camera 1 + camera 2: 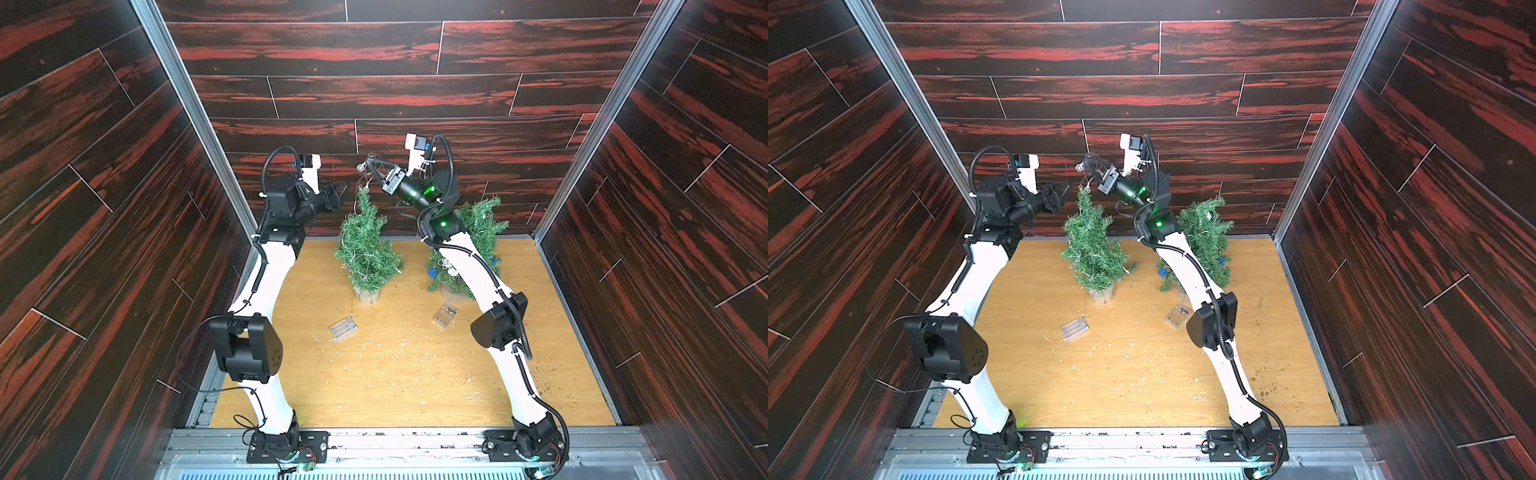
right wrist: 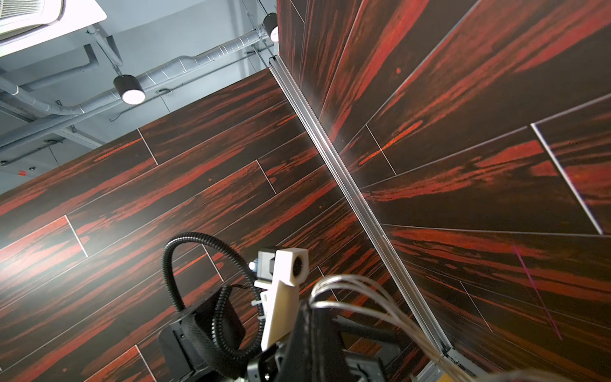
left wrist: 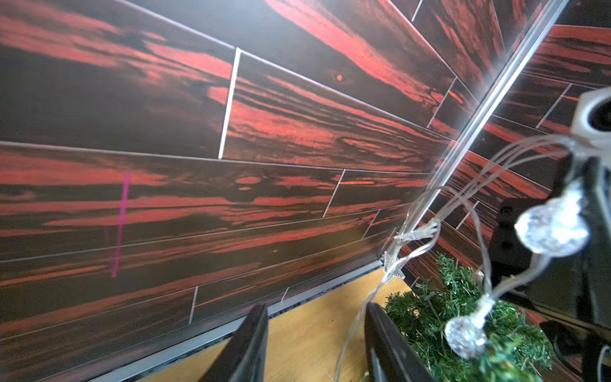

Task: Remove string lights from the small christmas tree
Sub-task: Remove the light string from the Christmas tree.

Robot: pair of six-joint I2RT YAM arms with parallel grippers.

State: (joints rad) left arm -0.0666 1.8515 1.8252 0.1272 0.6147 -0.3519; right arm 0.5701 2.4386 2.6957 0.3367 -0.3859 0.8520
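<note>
**One strand partly lifted, the other not begun**

The right gripper is clenched on a bunch of looped wire from the silvery strand of string lights, holding it above the tip of the small christmas tree. Pale wire from that strand hangs down through the branches in both top views, so I'd call this tree only partly cleared. The left gripper stands released beside the treetop, with a run of wire passing between its jaws ungripped. The second tree, behind the right arm, carries the blue and white strand, which looks untouched. One clear battery box and the other battery box lie on the desk before the trees.
</note>
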